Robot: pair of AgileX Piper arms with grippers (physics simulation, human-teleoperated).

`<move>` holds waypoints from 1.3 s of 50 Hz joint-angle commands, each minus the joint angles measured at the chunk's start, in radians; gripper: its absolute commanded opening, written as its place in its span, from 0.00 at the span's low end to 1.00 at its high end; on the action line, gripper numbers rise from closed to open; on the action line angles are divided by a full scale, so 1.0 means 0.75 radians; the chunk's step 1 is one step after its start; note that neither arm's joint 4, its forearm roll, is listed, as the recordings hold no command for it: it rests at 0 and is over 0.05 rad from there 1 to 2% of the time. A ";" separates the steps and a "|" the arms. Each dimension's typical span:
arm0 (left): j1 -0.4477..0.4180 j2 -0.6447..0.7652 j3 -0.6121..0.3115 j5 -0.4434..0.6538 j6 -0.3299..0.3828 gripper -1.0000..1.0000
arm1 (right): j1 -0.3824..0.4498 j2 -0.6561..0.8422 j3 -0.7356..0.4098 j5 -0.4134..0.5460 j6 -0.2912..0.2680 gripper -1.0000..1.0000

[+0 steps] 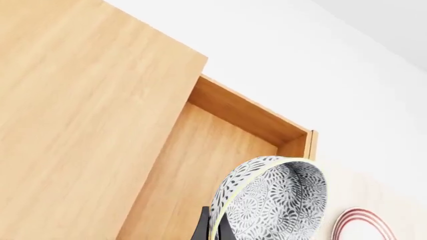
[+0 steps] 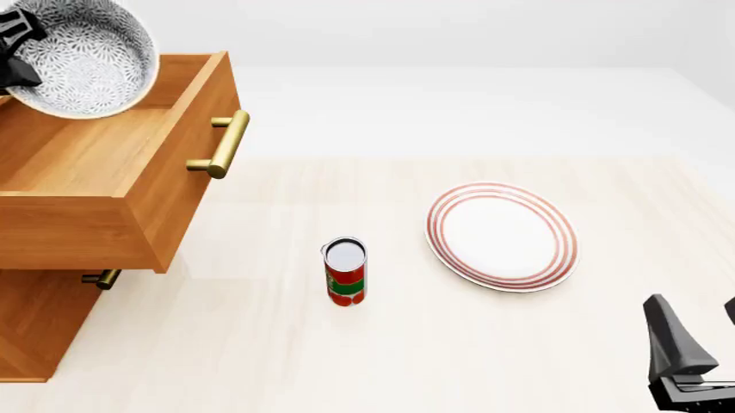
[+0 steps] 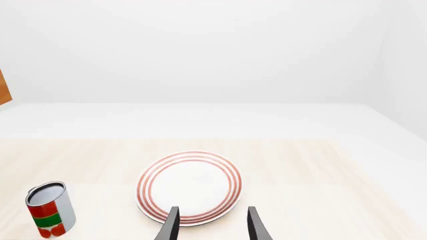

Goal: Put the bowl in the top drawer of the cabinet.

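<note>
The bowl [image 2: 86, 53], white with a grey-black lace pattern, hangs tilted on its side above the back of the open top drawer [image 2: 109, 151]. My left gripper [image 2: 12, 52] is shut on its rim. In the left wrist view the bowl [image 1: 277, 200] shows over the drawer's wooden floor [image 1: 200, 165], with a dark finger [image 1: 202, 227] on either side of the rim. The drawer is pulled far out of the cabinet [image 2: 40, 331], brass handle [image 2: 224, 142] in front. My right gripper [image 2: 694, 348] stands open low at the near right, holding nothing.
A flat white plate with red rings [image 2: 502, 235] lies right of centre, just beyond the right gripper's fingers [image 3: 170, 225]. A red and green can [image 2: 344, 272] stands upright in front of the drawer. The lower drawer's handle [image 2: 101, 278] peeks out below.
</note>
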 commanded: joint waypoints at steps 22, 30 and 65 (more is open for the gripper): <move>0.007 0.003 0.074 -0.047 0.007 0.00 | 0.000 0.004 0.000 -0.004 0.000 1.00; 0.010 0.010 0.079 -0.053 0.008 0.00 | 0.000 0.003 -0.003 0.000 0.000 1.00; 0.033 0.084 0.092 -0.098 0.019 0.00 | 0.000 0.017 -0.030 0.013 0.000 1.00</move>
